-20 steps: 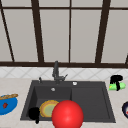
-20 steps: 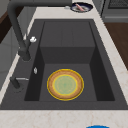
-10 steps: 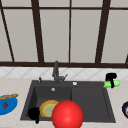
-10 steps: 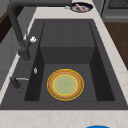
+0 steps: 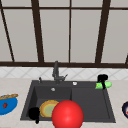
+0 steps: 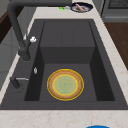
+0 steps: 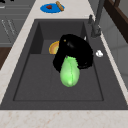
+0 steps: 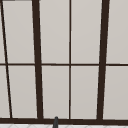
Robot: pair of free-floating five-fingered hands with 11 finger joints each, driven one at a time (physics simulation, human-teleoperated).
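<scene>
Red ball (image 5: 67,114) nearest the camera in the front view, in front of the sink (image 5: 90,105) at its front rim, overlapping the yellow plate (image 5: 48,108). Left hand (image 5: 34,113) low at the sink's front left corner, just left of the plate; fingers too dark and small to read, so open or closed cannot be told. Plate flat on the floor of the sink's deeper left basin, orange-rimmed with a green centre in the left side view (image 6: 65,84), touching nothing else there. Blue plate (image 5: 7,104) on the counter (image 5: 15,85) left of the sink, with a red piece and an orange stick on it. Dark plate (image 5: 125,109) on the counter right of the sink, cut off by the picture's edge; in the left side view (image 6: 81,7) beyond the sink's far end. Right hand (image 5: 102,78) at the sink's back right corner, curled over a green object (image 5: 103,85) and holding it; in the right side view, hand (image 7: 75,51) wrapped over the top of the green object (image 7: 69,71), lower end of it sticking out below the fingers, above the sink's shallower basin. Faucet (image 5: 56,72) at the sink's back rim, behind the left basin. Window (image 5: 70,32) with dark frames behind the sink, above the tiled strip.
</scene>
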